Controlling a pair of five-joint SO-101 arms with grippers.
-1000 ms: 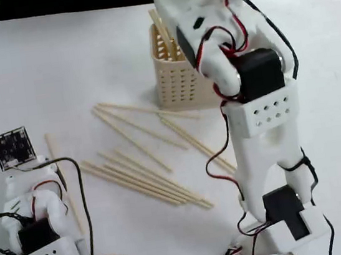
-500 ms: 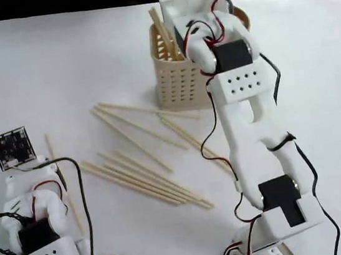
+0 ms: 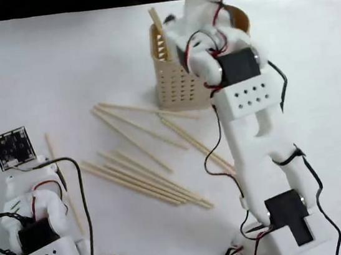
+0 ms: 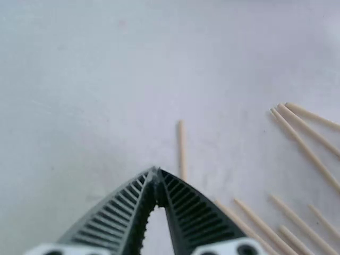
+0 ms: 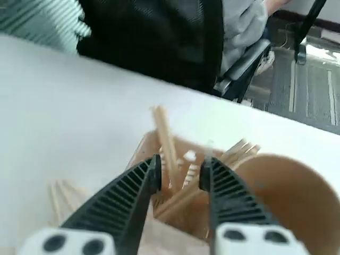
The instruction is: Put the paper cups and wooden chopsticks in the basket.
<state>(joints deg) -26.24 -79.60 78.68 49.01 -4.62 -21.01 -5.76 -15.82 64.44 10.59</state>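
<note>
You are partway through the task, with the chopstick work well short of finished. The basket (image 3: 177, 82) stands near the middle of the table's (image 3: 56, 67) far edge. A few standing chopsticks (image 5: 164, 135) already lean inside it, their tips poking above its rim. Your right gripper (image 5: 179, 170) hangs directly over the basket's open top with its jaws parted to a moderate gap. An upright stick shows between them, but nothing looks clamped, so take that hand as empty. One brown paper cup (image 5: 276, 196) sits hard against the basket on the side away from the left arm. From these views you cannot tell whether it is inside the basket or just beside it, so check that before counting it as done. The larger share is on the table: the loose chopsticks (image 3: 142, 172) lie scattered across its middle, between the basket and the near edge, some crossing and some side by side. A single chopstick (image 4: 181, 146) lies apart from them toward the near left corner, just ahead of your left gripper (image 4: 156, 178). That gripper is closed tip to tip, holds nothing, and sits low over bare table. In my judgement most of the chopsticks have yet to be collected, and the cup count cannot be confirmed.
</note>
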